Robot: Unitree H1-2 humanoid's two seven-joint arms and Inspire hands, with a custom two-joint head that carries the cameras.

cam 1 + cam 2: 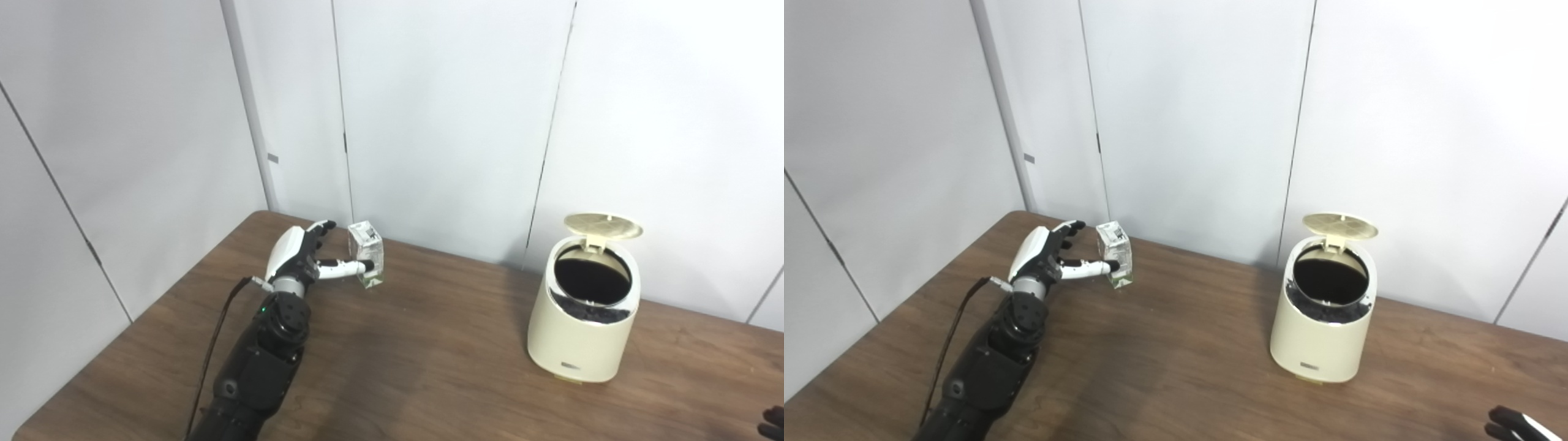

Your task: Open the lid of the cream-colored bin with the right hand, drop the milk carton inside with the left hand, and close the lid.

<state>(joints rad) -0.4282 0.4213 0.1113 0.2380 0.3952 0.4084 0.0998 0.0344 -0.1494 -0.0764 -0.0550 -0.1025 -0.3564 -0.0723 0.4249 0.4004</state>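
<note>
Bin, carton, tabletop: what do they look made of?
Bin: likely plastic, smooth cream shell with a soft sheen; its lid stands open over a dark inside. Milk carton: looks like printed, coated paperboard with sharp folded edges, though the blur leaves that open. Table: brown wood-grain surface, matte; laminate or veneer, cannot tell.

The milk carton [366, 254] is standing on the table [416, 361] toward the far left, with the left hand [300, 254] just beside it. The bin [582, 318] is sitting well apart on the right, its lid [603, 225] standing up behind the opening.
</note>
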